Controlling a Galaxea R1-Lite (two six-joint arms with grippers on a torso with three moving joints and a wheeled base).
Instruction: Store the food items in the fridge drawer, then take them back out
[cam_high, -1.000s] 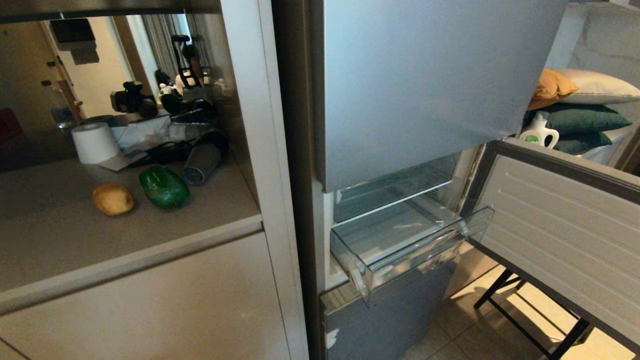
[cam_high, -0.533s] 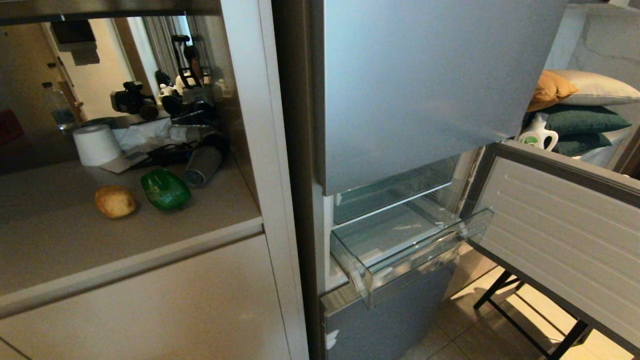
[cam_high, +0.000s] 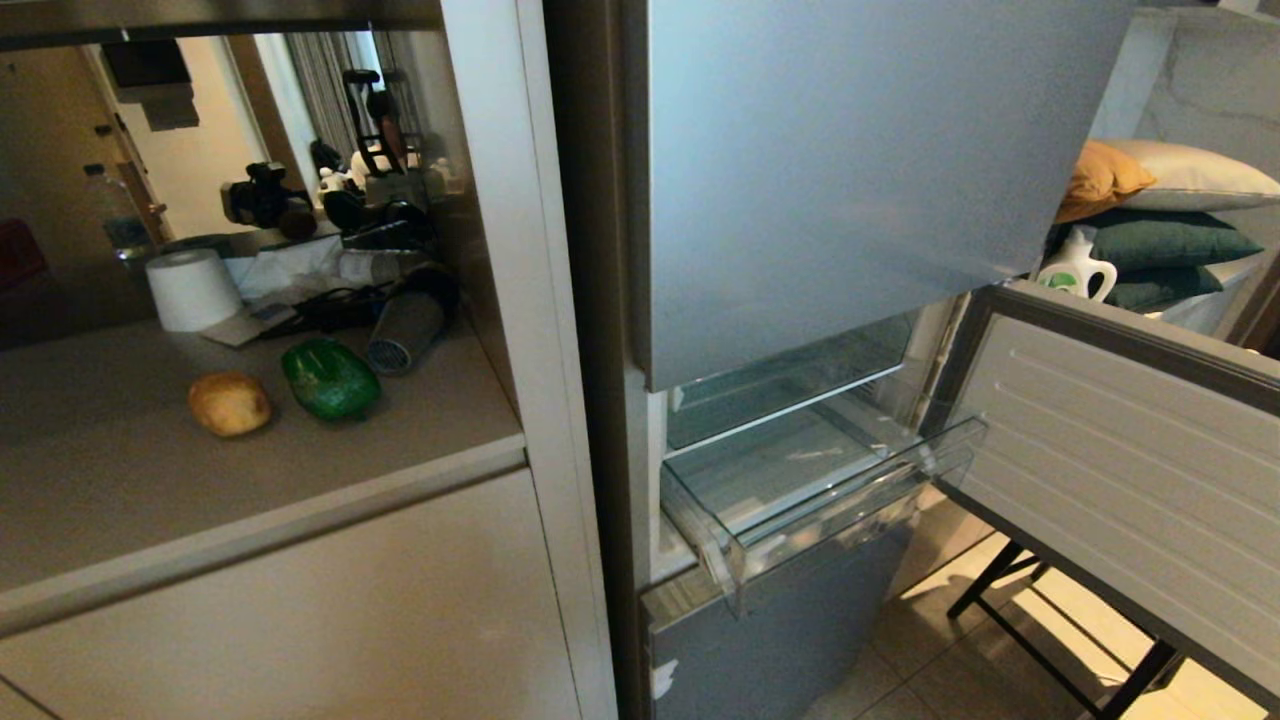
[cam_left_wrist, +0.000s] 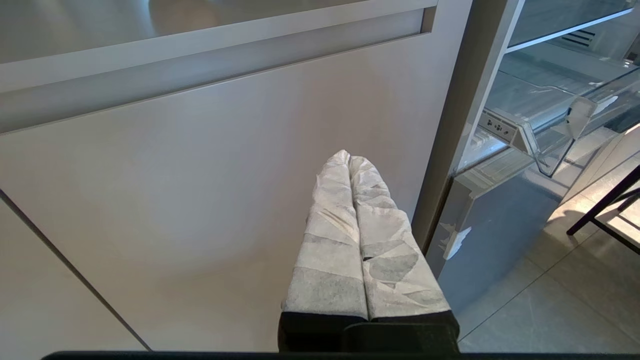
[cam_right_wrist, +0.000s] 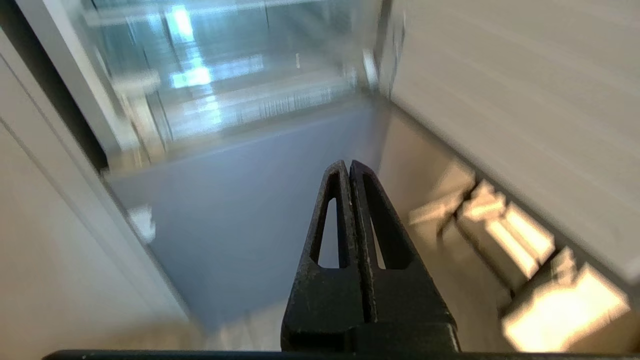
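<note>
Kitchen niche with a matte beige counter (cam_high: 120, 500) on the left, silver-grey fridge (cam_high: 830, 170) on the right, lower door (cam_high: 1130, 470) swung open. Neither arm shows in the head view. Left gripper (cam_left_wrist: 348, 159), fingers wrapped in white tape, jaws pressed together, holds nothing and points at a beige cabinet door (cam_left_wrist: 175, 200). Right gripper (cam_right_wrist: 348, 165), black with slotted fingers, jaws together and empty, points at the fridge's grey lower front. Clear plastic drawer (cam_high: 830, 505) is pulled out, nothing inside. Tan oval potato (cam_high: 229, 403) and glossy green pepper (cam_high: 330, 380) lie side by side on the counter, near a paper roll (cam_high: 192, 289).
</note>
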